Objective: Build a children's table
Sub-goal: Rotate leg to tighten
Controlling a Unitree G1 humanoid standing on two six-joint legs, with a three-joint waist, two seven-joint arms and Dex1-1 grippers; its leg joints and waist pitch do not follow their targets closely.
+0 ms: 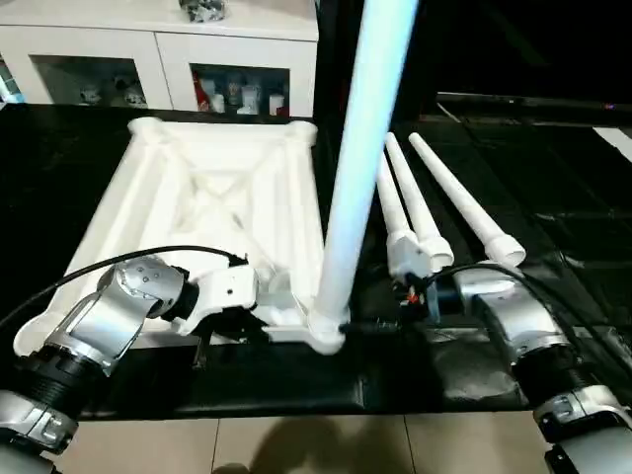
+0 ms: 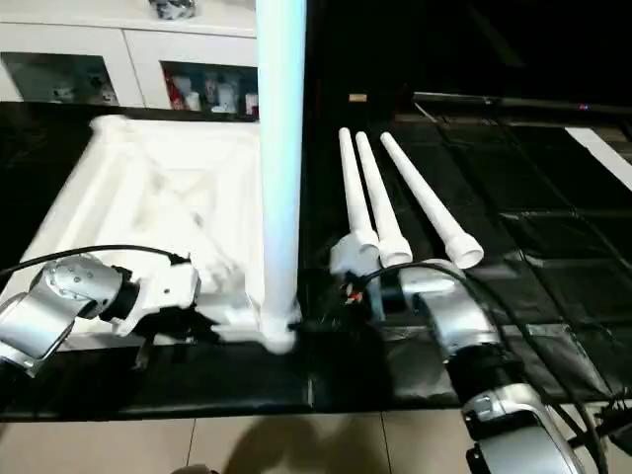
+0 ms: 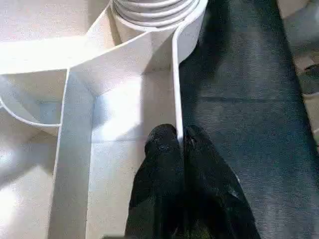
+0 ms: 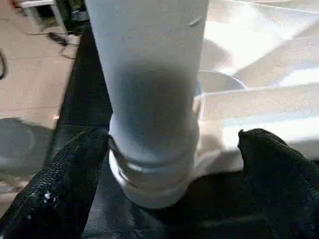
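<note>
My left end effector pinches top's rim; right end effector, open, straddles upright leg. Next: close low, twist w/ care.

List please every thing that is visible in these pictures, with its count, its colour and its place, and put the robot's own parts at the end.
table top: one, white, lying ribbed underside up on the black surface
standing leg: one, white, upright in the top's near corner socket
loose legs: three, white, lying side by side on the black surface beside the top
cabinet: one, white with glass doors, behind the work, small items inside
floor: beige tiles, in front of the black surface
left gripper: one, black fingers shut on the top's thin edge wall near the socket
right gripper: one, black fingers open, one on each side of the standing leg's base
</note>
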